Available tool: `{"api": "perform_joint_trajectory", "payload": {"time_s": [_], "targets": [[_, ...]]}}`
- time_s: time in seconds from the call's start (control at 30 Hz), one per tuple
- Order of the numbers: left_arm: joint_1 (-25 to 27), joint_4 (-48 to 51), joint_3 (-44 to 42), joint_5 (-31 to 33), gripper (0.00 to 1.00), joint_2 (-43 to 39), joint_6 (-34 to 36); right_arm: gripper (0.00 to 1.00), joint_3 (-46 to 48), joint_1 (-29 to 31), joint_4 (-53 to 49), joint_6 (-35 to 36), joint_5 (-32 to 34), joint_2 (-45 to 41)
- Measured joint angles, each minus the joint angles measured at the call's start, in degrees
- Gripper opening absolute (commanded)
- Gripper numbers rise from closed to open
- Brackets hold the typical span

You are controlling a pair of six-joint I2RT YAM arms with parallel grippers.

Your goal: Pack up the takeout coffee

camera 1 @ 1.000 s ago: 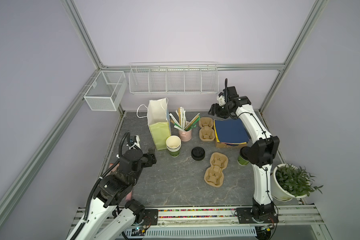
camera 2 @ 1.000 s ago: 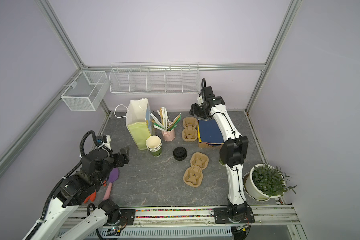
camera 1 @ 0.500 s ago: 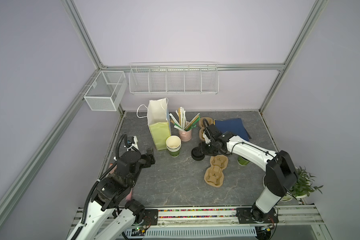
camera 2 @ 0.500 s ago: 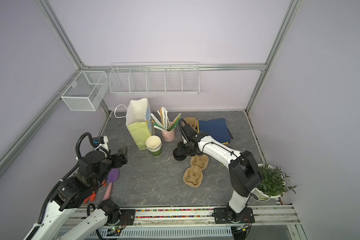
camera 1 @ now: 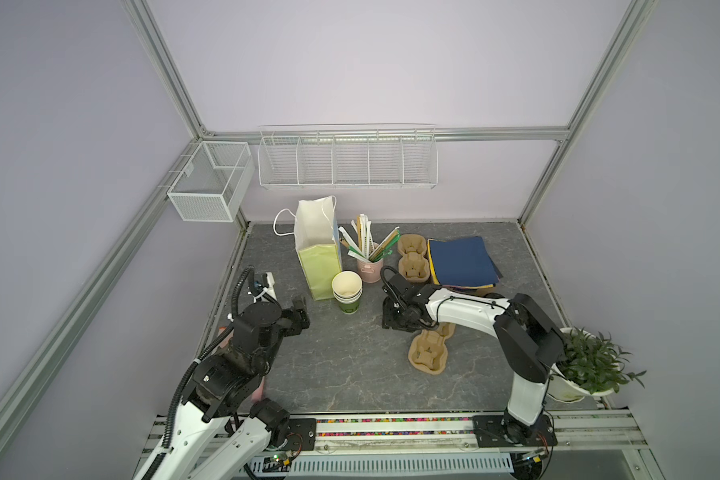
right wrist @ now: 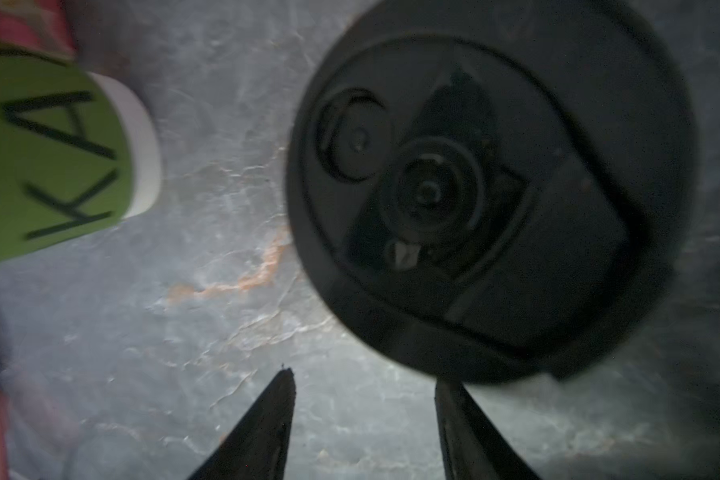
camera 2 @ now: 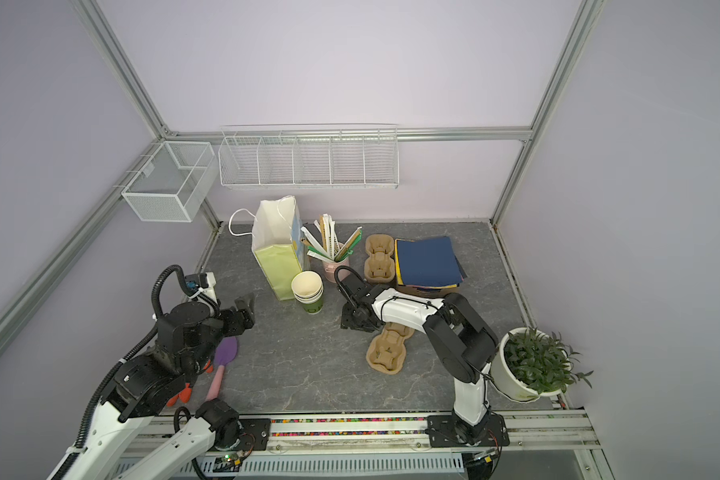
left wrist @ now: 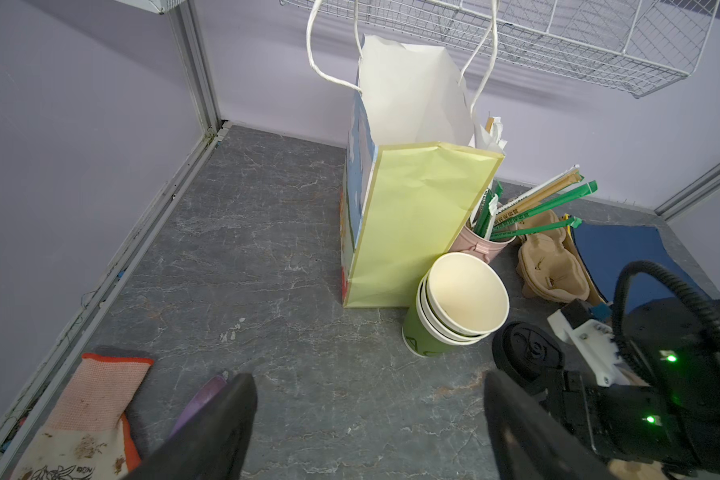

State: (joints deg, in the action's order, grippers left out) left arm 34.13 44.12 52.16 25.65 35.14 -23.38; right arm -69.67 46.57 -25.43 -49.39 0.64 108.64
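The takeout coffee is mostly hidden behind the right arm; only its black lid peeks out above the arm in the top left view. My right gripper is low over the middle of the table, on top of a stack of black lids. In the right wrist view the right gripper is open with only bare table between its fingers, and one fingertip sits at the lid's rim. My left gripper hangs wide open and empty at the left. A stack of lidless green cups stands beside the paper bag.
A cardboard cup carrier lies right next to the right gripper, another at the back. A pink pot of straws, blue napkins and a potted plant stand nearby. A glove and purple spatula lie under the left arm.
The right arm swung from the back wall down to the black lid stack in the middle, and its jaws narrowed. The left arm shifted only slightly.
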Motion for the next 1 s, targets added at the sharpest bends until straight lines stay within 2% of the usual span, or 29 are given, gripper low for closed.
{"api": "perform_joint_trajectory", "payload": {"time_s": [0.27,0.43,0.6,0.83,1.0], "targets": [[0.0,0.0,0.0,0.0,0.86,0.0,0.0,0.56,-3.6,-1.2,0.2,-0.3,4.8,2.6],[0.0,0.0,0.0,0.0,0.86,0.1,0.0,0.55,-8.6,-3.9,-1.3,1.7,8.9,6.4],[0.0,0.4,0.0,0.1,0.86,0.1,0.0,0.55,-9.8,-4.8,-3.7,4.5,10.5,6.4],[-0.9,0.6,0.6,0.4,0.88,0.7,-0.2,0.57,-7.9,1.0,-7.3,7.1,10.0,-0.5],[-1.4,0.8,7.0,1.1,0.89,5.4,-0.1,0.57,-1.3,5.4,-6.3,6.5,8.9,-8.0]]}}
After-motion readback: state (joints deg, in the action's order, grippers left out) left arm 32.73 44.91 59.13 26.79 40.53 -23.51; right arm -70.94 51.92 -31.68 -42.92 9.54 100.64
